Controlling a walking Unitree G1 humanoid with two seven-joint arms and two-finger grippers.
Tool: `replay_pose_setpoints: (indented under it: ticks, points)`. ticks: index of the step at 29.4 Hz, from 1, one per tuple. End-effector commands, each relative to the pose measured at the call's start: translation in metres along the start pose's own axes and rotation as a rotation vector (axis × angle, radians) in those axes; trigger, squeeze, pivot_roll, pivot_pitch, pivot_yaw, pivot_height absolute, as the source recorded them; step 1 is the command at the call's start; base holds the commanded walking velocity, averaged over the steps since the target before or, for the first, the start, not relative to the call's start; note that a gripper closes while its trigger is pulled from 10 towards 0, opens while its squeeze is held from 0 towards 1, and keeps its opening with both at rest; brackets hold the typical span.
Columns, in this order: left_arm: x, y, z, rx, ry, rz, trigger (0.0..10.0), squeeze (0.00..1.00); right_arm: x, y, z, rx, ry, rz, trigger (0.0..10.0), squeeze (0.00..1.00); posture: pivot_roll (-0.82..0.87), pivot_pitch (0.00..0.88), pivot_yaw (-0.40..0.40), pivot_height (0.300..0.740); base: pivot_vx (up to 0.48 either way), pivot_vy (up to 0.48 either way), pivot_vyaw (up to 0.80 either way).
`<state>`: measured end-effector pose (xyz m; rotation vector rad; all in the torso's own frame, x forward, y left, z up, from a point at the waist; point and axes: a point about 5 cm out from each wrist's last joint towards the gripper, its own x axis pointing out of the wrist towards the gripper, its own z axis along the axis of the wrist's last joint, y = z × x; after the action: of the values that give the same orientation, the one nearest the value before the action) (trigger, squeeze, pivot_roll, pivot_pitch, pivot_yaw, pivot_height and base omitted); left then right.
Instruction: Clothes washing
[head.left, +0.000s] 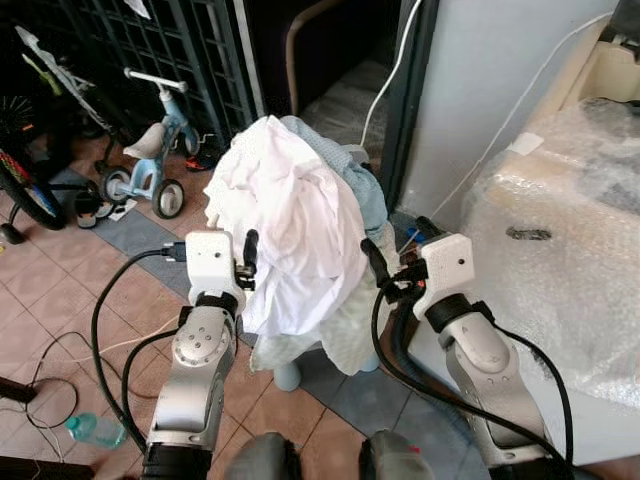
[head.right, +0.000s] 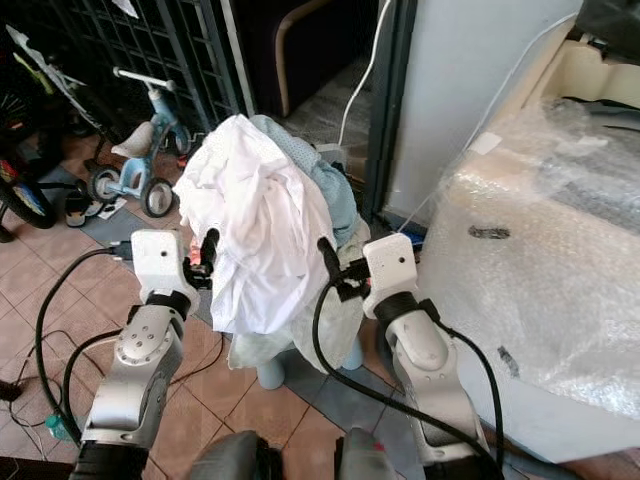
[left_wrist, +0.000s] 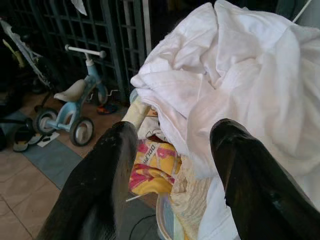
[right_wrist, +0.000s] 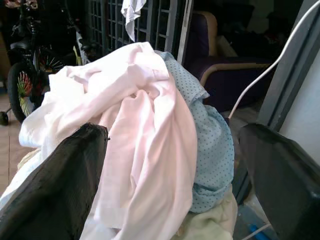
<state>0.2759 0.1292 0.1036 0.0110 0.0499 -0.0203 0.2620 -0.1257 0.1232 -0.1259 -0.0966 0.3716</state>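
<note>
Between the two raised arms, a heaped pile of laundry (head.left: 295, 240) stands on the tiled floor (head.left: 60, 300), piled over a pale basket (left_wrist: 165, 220) whose rim peeks out underneath. On top lies a crumpled white sheet (head.right: 255, 235), soft and deeply folded, draping down the front; behind it sits a light blue dotted cloth (right_wrist: 212, 145), and a cream towel (head.left: 350, 335) hangs low at the side. A yellow and pink printed cloth (left_wrist: 152, 167) is tucked beneath the white one.

The left pincer (head.left: 248, 262) sits just beside the pile's left flank, its fingers spread apart with nothing between them. The right pincer (head.left: 378, 270) sits close against the pile's right flank, fingers also spread wide and holding nothing.

Room is tight on the right, where a bulky thing wrapped in bubble wrap (head.left: 560, 260) crowds the arm. A dark door frame (head.left: 405, 110) rises behind. On the left the floor opens toward a blue tricycle (head.left: 150, 160) by a black metal grille (head.left: 170, 50), with black cables (head.left: 100, 330) and a plastic bottle (head.left: 95, 430) lying on the tiles.
</note>
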Motion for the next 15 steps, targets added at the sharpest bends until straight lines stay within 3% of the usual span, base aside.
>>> replay_pose_setpoints:
  ticks: [1,5,11,15]
  points:
    - [-0.002,0.013,-0.004,0.021,0.028,0.057,10.0,0.0,0.005,0.012,0.0,0.008,-0.006,0.052,10.0,0.0,-0.04,0.098,0.017,0.74,0.0,0.0,0.78]
    - [-0.002,0.013,-0.001,0.037,0.003,0.043,10.0,0.0,0.01,0.012,0.001,0.008,-0.011,0.053,10.0,0.0,-0.03,0.099,0.022,0.74,0.0,0.0,0.78]
    - [-0.001,0.016,-0.001,0.038,0.005,0.049,10.0,0.0,0.021,0.007,0.006,-0.007,-0.037,0.016,10.0,0.0,-0.04,0.115,0.031,0.74,0.331,0.344,0.0]
    - [0.0,0.015,0.0,0.036,-0.002,0.045,10.0,0.0,0.024,-0.003,0.008,-0.06,-0.041,-0.069,10.0,0.0,-0.04,0.11,0.031,0.74,0.435,0.0,0.0]
